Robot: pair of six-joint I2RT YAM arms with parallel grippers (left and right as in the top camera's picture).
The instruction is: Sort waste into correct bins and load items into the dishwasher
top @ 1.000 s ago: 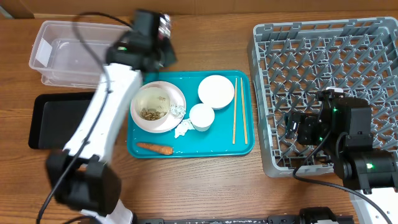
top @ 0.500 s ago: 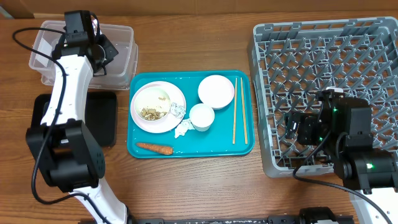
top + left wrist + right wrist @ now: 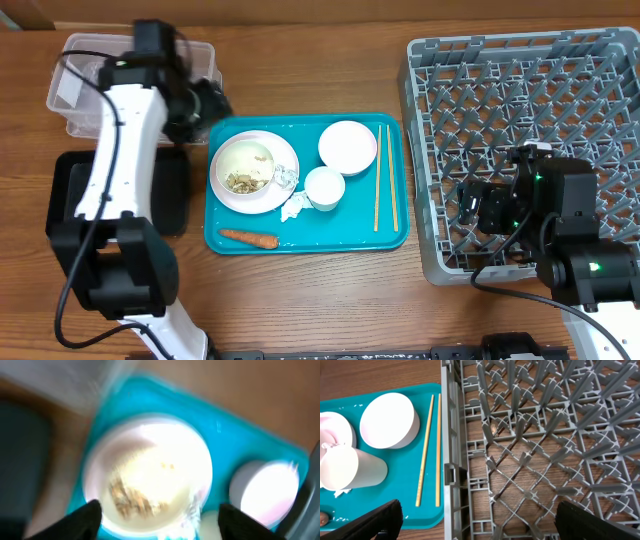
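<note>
Beside the tray (image 3: pixel 395 236), left claw (image 3: pixel 162 514) hangs wide, facing the plate (image 3: pixel 254 170) on it.
Scraps (image 3: pixel 240 182) look crumbly; plate seems stiff, slick, breakable: pinch its rim. Right claw (image 3: pixel 480 520) gapes over the rack (image 3: pixel 520 60).

We see a teal serving tray (image 3: pixel 345 225) lying flat on a brown wooden table (image 3: pixel 320 70), its long sides running from nine to three o'clock. From overhead it sits a little toward nine o'clock of the table's middle, with rounded corners and a low raised rim. In the right wrist view its corner shows at about eight o'clock; in the left wrist view it is blurred. At eleven o'clock, a pale tan shape (image 3: pixel 20 12) is cut off by the frame.
</note>
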